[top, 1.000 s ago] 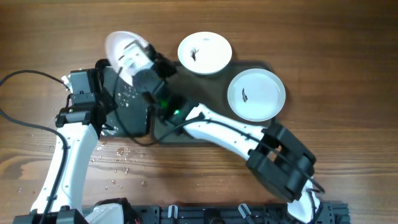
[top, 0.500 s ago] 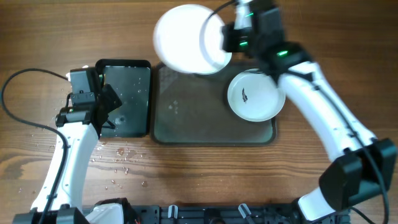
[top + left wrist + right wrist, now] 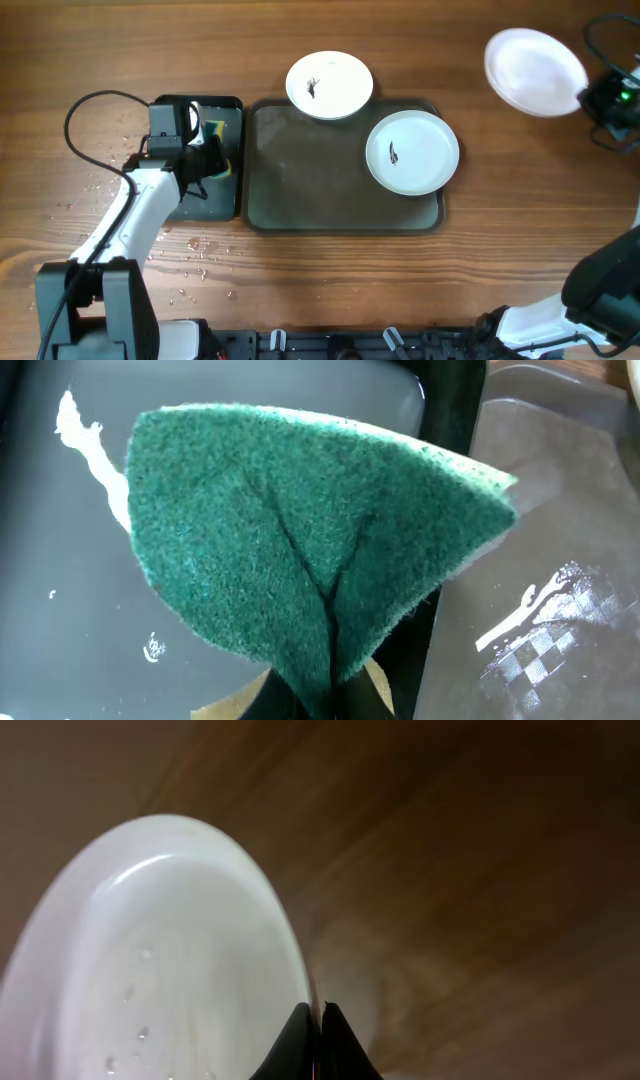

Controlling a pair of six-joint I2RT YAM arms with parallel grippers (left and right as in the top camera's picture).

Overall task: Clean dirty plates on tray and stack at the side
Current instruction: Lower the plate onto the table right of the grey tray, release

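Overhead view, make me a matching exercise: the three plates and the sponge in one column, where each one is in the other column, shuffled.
Column one
1. clean plate
2. smudged plate nearer the robot
3. smudged plate farther from the robot
4. green sponge

Column two
A. overlapping the far rim of the tray
B. pinched in the left gripper above the black tray
C. overlapping the right rim of the tray
D. held by its rim in the right gripper, off to the right of the tray

Pairs: 1-D, 2-C, 3-A, 4-B

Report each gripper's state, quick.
Left gripper: closed on the sponge.
Right gripper: closed on a plate, at its rim.
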